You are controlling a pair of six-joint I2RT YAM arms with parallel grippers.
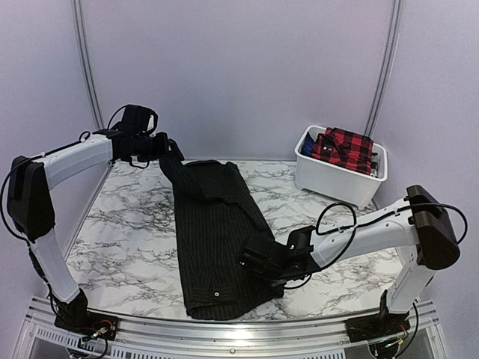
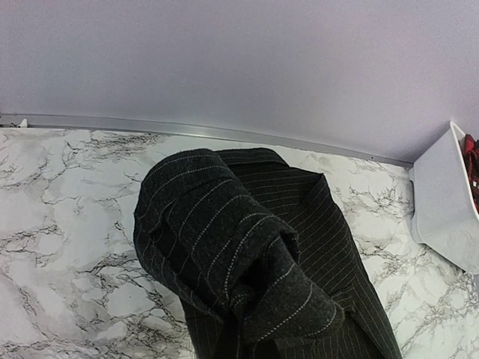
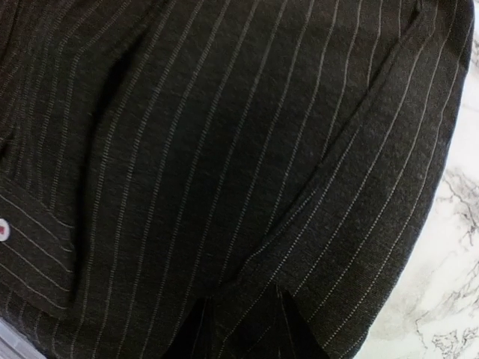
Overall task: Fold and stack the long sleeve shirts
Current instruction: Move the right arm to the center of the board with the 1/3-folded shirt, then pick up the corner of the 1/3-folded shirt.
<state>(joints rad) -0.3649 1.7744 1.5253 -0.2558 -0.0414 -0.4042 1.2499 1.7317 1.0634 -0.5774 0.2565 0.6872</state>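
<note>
Black pinstripe shirt [image 1: 213, 247] is laid out on the marble surface [image 1: 127, 232], left of the white bin [image 1: 329, 179]. Far left of the bin, the left claw [image 1: 163, 147] is clamped on one end of it, lifted up. The right claw [image 1: 251, 260] sits on the shirt's bin-side edge, honestly can't tell if it's open or closed. Red plaid shirt [image 1: 343, 146] is in the bin.

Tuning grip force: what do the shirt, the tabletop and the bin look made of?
Shirt: soft woven cloth, matte, slightly fuzzy, with pale pinstripes. Tabletop: marble-veined, smooth, faint sheen; stone or laminate, can't tell. Bin: probably white plastic, with smooth walls.
</note>
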